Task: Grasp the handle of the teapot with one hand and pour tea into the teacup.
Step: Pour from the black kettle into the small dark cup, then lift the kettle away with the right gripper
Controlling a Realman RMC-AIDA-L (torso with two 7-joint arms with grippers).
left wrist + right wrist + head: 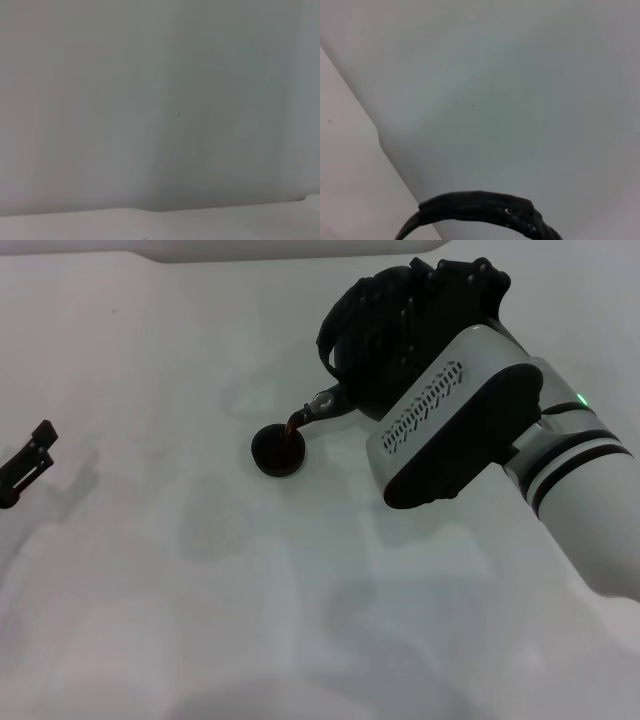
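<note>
The teapot (375,335) hangs in the air at the far right of the white tabletop (200,590), tilted with its spout (322,403) down and to the left; most of the pot is hidden behind the right arm (470,420), which reaches in from the right. A thin stream of reddish-brown tea (293,426) runs from the silvery tip of the spout into the teacup (277,452); the teacup stands on the tabletop just below and left of the spout, near the middle of the scene. The right end effector is hidden among the dark shapes above the pot, so I cannot tell if it is closed on the handle (485,209); in the right wrist view only a black arc of the handle shows, against the pale surface. The left end effector (28,462) rests low at the far left edge, well apart from the teacup; its fingers are spread wide, with nothing between them. The left wrist view shows only a pale blank surface.
</note>
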